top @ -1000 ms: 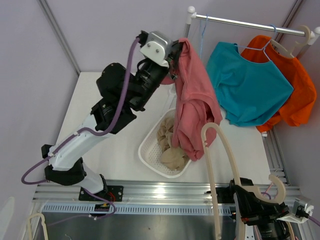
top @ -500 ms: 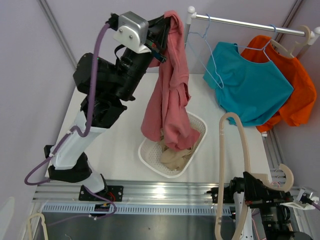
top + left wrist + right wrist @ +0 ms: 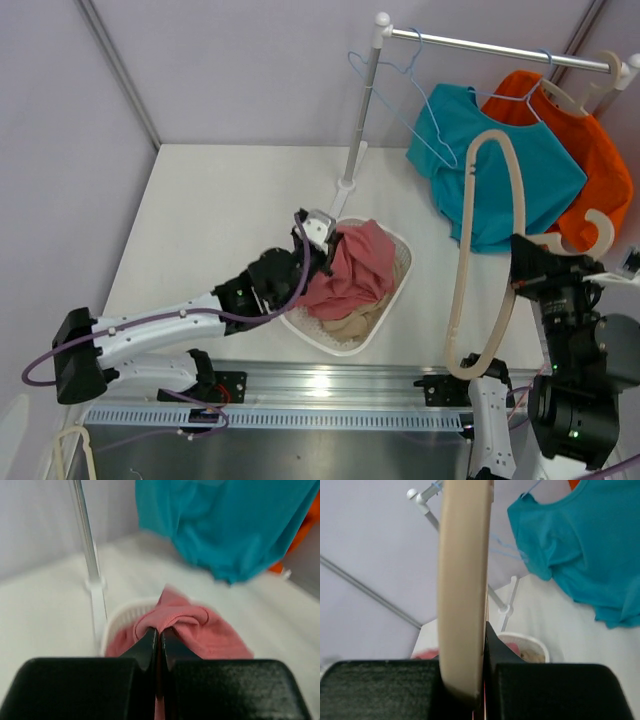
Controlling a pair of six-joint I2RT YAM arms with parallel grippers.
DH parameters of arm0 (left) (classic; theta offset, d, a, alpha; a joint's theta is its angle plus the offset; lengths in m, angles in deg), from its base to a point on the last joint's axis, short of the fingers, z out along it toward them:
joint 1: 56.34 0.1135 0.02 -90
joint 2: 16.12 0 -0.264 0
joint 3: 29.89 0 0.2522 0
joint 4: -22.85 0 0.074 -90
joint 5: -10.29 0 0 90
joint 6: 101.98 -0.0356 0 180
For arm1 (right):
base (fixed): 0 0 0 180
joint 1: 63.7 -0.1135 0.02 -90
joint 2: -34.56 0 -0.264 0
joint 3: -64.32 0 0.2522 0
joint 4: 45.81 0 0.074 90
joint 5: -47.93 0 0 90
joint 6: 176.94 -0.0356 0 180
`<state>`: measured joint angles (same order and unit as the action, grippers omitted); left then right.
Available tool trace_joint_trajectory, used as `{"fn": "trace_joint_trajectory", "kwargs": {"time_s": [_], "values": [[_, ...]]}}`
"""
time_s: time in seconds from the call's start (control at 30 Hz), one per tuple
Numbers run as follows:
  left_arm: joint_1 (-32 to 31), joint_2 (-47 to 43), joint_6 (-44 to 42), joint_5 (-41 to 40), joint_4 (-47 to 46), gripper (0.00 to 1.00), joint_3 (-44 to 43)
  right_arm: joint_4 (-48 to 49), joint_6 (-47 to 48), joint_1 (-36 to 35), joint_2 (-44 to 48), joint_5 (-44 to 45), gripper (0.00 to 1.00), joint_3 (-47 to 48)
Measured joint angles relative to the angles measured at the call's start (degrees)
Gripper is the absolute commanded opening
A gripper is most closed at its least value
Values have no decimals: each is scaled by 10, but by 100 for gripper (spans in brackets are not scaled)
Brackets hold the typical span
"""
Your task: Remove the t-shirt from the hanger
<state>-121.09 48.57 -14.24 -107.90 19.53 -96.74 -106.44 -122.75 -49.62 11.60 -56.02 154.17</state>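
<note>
- Left gripper (image 3: 159, 632) is pinched tight on the pink t-shirt (image 3: 358, 262), which hangs from its fingers over the white basket (image 3: 402, 245).
- Right gripper (image 3: 480, 647) clamps the beige hanger (image 3: 468, 270), held well apart from the t-shirt.

Note for you: left gripper (image 3: 320, 243) now moves well above the basket (image 3: 402, 262), down from rail height. The pink t-shirt (image 3: 357, 262) it pinches now hangs lower, over the basket. Your right gripper (image 3: 538, 262) now holds the beige hanger (image 3: 464, 270) higher, across the teal shirt (image 3: 520, 190).
</note>
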Motion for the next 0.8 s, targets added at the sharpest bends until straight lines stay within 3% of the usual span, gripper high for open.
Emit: {"fn": "trace_joint_trajectory", "kwargs": {"time_s": [0.13, 0.3, 0.5, 0.8], "values": [[-1, 18, 118, -25, -7, 1, 141, 36, 36, 5, -73, 11, 0, 50], [-14, 79, 238, -36, -5, 1, 214, 60, 106, 5, -151, 2, 0, 130], [-58, 136, 311, -80, -5, 1, 227, 68, 186, 5, -266, -57, 0, 219], [-63, 200, 336, -96, 28, 7, 183, 123, 216, -16, -368, -85, 0, 156]]}}
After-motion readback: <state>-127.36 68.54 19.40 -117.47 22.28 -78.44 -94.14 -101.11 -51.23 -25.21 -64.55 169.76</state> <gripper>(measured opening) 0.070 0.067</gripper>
